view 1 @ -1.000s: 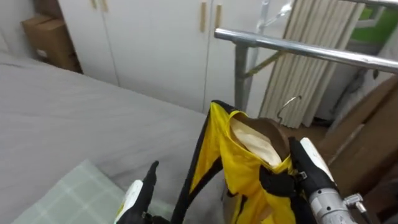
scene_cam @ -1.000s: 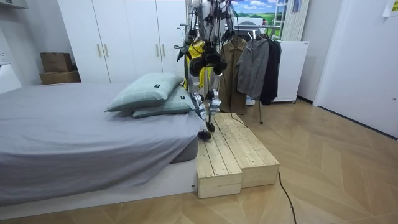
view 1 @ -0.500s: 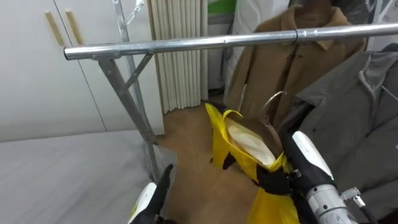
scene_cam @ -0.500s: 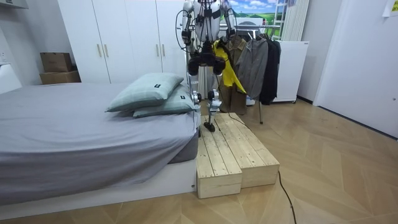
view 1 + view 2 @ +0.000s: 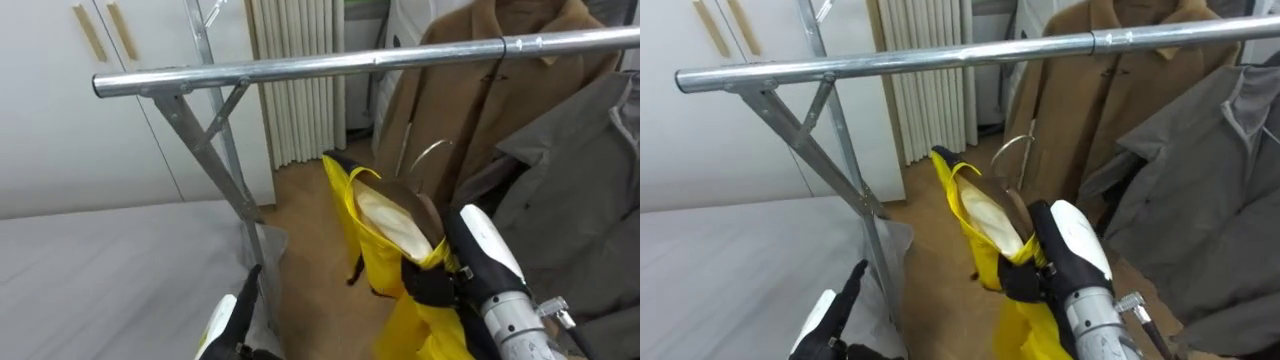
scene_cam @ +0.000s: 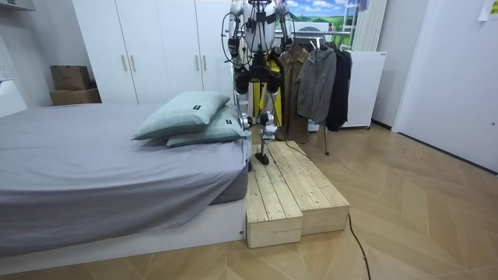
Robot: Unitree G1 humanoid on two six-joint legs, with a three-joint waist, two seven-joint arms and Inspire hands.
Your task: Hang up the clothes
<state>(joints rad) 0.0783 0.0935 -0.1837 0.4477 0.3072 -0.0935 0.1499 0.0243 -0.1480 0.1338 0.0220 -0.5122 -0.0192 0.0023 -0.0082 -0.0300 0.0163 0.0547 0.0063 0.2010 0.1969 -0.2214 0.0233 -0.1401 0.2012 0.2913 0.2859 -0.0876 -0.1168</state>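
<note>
The grey bed point(image 6: 93, 167) takes up the left half of the room view, with two pale green pillows point(image 6: 183, 117) stacked at its far right corner and a white wardrobe point(image 6: 156, 47) behind it along the back wall. A low wooden platform point(image 6: 292, 190) lies at the bed's corner in the centre of that view, and the robot stands on its far end, facing a metal clothes rail point(image 5: 300, 68). In the eye views the rail's bar runs across the top of the frame, braced on slanting legs at centre left. A brown coat point(image 5: 450, 85) hangs from the bar at the upper right, and a grey jacket point(image 5: 590, 200) hangs beside it along the right edge. The yellow jacket point(image 5: 385, 250) is held up in the lower centre of the frame, below the bar and in front of the brown coat. Its collar gapes to show a pale lining, and the wire hook of its hanger point(image 5: 433, 148) stands up above the collar, clear of the bar. The right hand point(image 5: 432, 285), at the lower right, is clamped on the yellow jacket at the collar. The left hand point(image 5: 232, 318) shows at the lower left edge with straight fingers, holding nothing.
</note>
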